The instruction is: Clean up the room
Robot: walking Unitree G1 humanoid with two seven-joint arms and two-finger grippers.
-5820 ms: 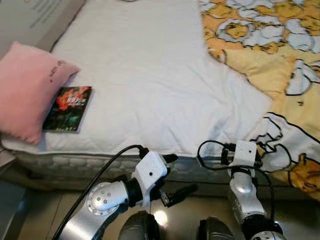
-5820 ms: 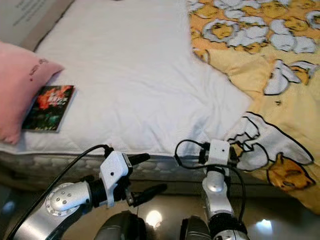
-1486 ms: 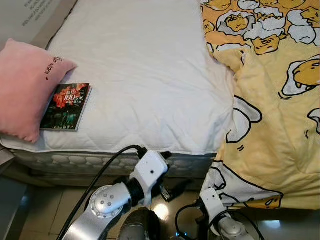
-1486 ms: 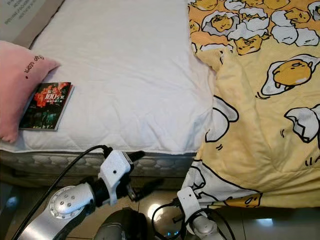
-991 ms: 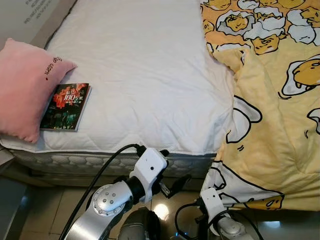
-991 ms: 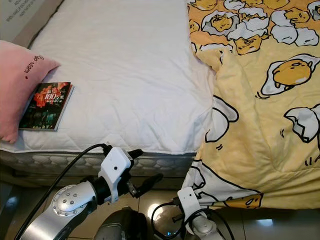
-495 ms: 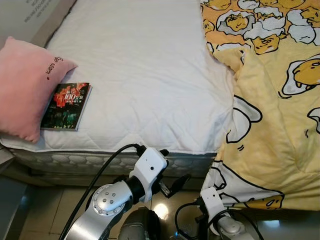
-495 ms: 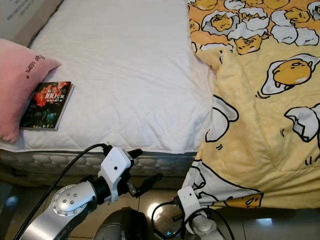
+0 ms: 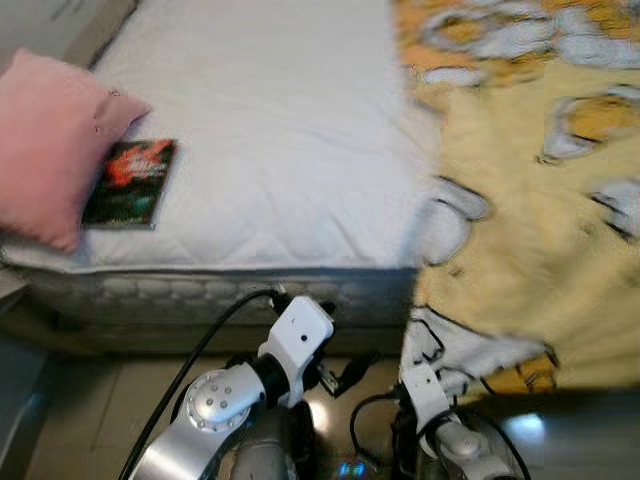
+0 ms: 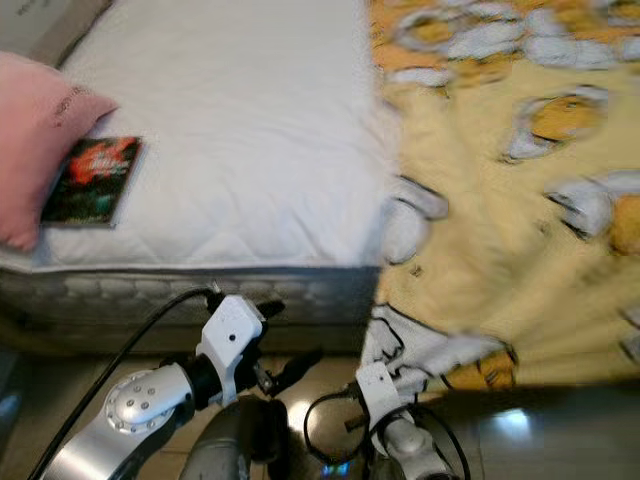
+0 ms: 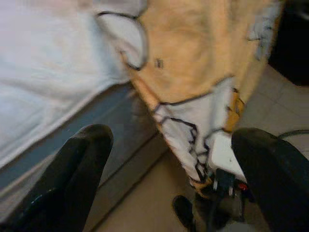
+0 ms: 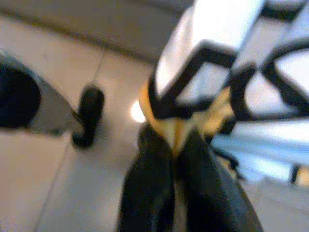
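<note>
**Op:** Head view first: yellow cartoon-egg printed blanket [image 9: 540, 230] covers the right side of the white quilted mattress [image 9: 270, 150] and spills over its near edge toward the tiled floor [image 10: 560, 430]. My right gripper [image 12: 175, 145] sits low under that hanging corner; the left gripper [image 9: 350, 372] hovers just left of it, below the mattress edge.

**Sup:** Which way does the cloth run from the right one?

**Op:** Up and away from it, onto the bed. The long fall of the fabric runs from the floor corner up over the edge, so I judge any tidying pull must go down and back toward me. The pink square cushion [image 9: 45, 140] and dark glossy-covered book [image 9: 130, 183] lie touching, far left.

**Sup:** Left wrist view?

**Op:** Its two black fingers [image 11: 72, 169] stand wide apart with nothing between them, the blanket corner hanging ahead.

**Sup:** Right wrist?

**Op:** Fingers pinched together on the blanket's yellow hem. It's blurred, but the fold clearly sits between them.
</note>
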